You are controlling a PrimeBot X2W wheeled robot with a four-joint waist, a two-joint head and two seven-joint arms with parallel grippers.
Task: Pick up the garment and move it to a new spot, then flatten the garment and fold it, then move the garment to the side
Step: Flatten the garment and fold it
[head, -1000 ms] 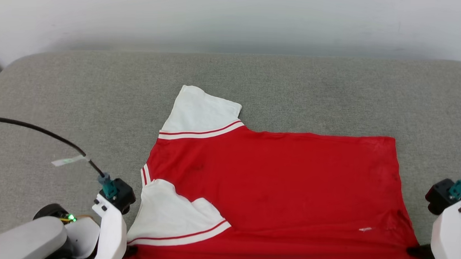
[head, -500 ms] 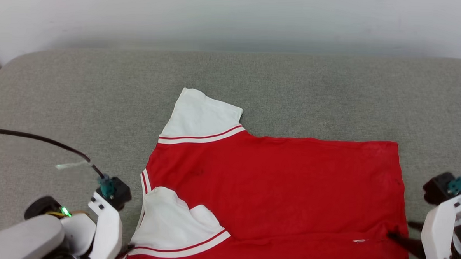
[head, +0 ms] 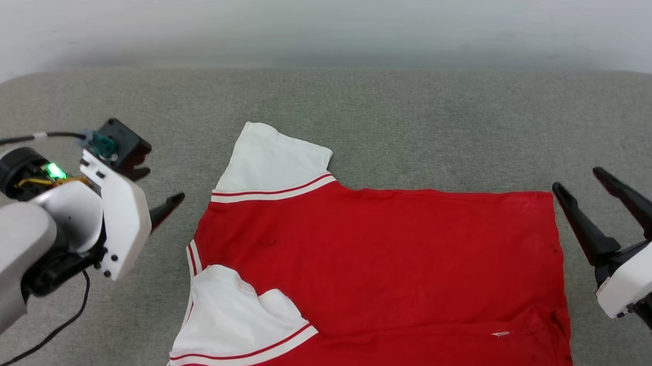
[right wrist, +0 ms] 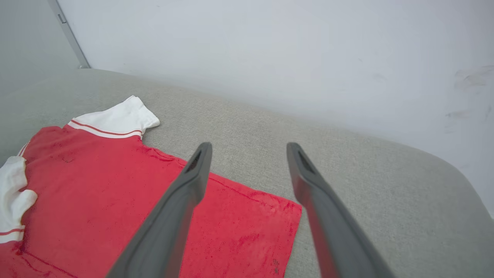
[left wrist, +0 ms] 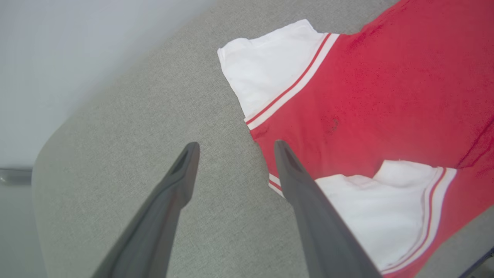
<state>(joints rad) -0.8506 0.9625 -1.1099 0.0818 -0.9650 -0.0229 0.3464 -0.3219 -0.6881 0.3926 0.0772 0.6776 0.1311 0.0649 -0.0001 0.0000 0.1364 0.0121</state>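
Looking down on the garment (head: 377, 262): spread red and nearly flat on the grey padded surface (head: 395, 103), hem toward 3 o'clock, collar end toward 9 o'clock in the head view. Far white sleeve laid out at 11 o'clock of the shirt; near sleeve at 7 o'clock crumpled back over the red body.

Hovers at 9 o'clock with the left claw (head: 163, 184), fingers apart and empty, just off the shoulder edge. Hovers at 3 o'clock with the right claw (head: 576, 178), likewise spread wide, gripping nothing, just beyond the far hem corner.

Probably handles as light, soft, limp cloth: sags and creases wherever unsupported, bunches if dragged. Best pinched at edges and corners, the striped shoulder seam on one side and the hem corner on the other, keeping it taut between both holds.
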